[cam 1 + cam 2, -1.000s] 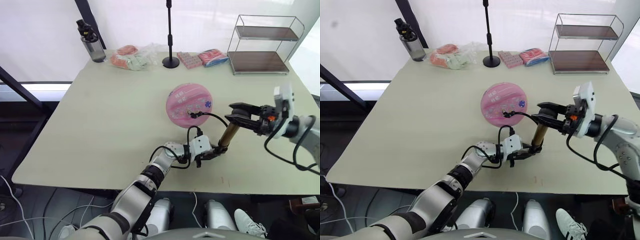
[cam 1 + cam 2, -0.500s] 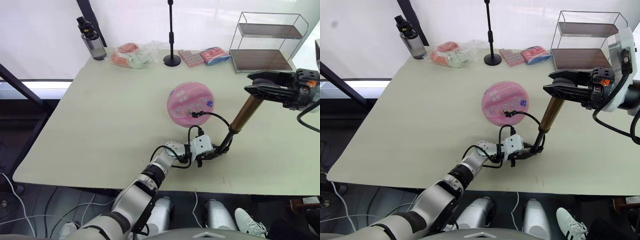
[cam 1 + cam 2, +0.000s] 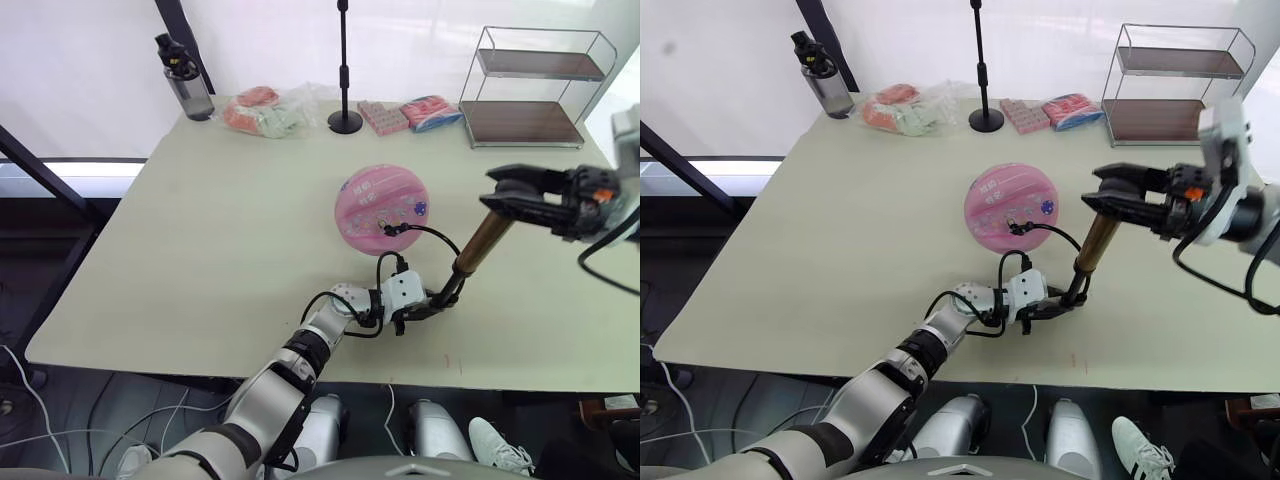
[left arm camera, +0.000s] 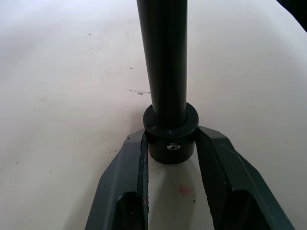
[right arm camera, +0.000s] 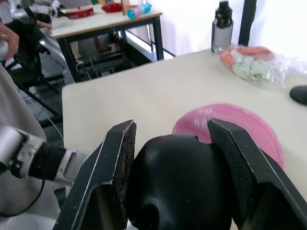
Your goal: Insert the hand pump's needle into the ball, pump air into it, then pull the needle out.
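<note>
Gold pump cylinder seemingly longer than before, right hand higher.

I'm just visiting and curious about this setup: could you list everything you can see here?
table: one, pale beige, carrying everything.
ball: one, pink, table centre.
hand pump: one, gold-bronze with black ends, tilted, right of the ball; its thin black hose arcs to the ball.
water bottle: one, grey with black cap, far left corner.
plastic bag: one, clear, orange and green contents, far edge.
black stand: one, far edge.
packets: two, pink-red, far edge.
wire shelf: one, two brown tiers, far right corner.
left claw: black, gripping the pump's base.
right claw: black, gripping the pump's handle.
</note>
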